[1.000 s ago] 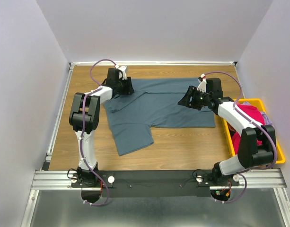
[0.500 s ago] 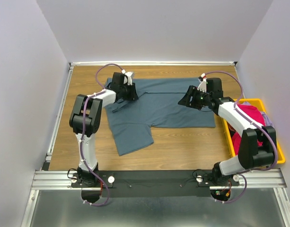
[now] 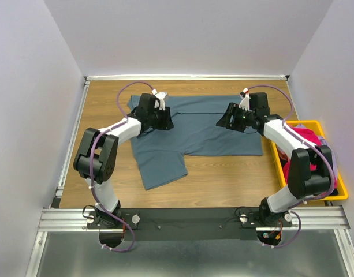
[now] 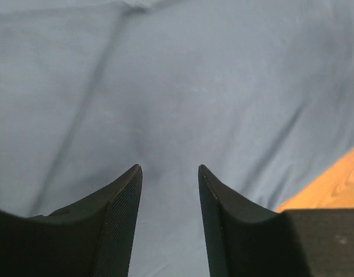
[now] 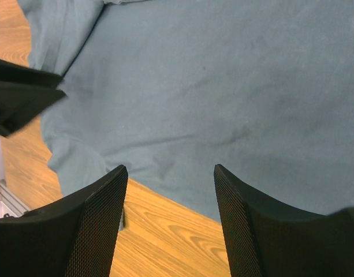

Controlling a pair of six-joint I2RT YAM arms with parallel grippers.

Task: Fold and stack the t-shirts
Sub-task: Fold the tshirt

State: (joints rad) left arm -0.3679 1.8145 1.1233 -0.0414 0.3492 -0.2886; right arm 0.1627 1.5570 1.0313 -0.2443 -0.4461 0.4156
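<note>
The slate blue-grey t-shirt (image 3: 200, 130) lies spread flat on the wooden table (image 3: 223, 179), just to the left of the yellow bin (image 3: 306, 122). Its straight hem is turned toward the bin, and one short sleeve juts out at the corner farthest from the bin, on the near side. The cloth is plain and lightly rumpled, with a long crease running across it away from the bin.

My left gripper (image 4: 168, 168) hangs low over the end of the shirt far from the bin. Its jaws are parted a moderate way with only cloth showing between them, and they grip nothing. My right gripper (image 5: 170, 167) hovers over the end of the shirt nearest the bin. Its jaws stand wide and empty above the shirt's near edge and a strip of bare wood.

Compared with a second ago, my left gripper has moved over the shirt toward the near side and the bin, and its elbow has swung outward. My right gripper has edged only slightly toward the far side, and the shirt has kept its shape.

The yellow bin holds a bunched magenta-pink t-shirt (image 3: 309, 137). My right arm crosses over the bin, so I cannot tell what else is in it.
</note>
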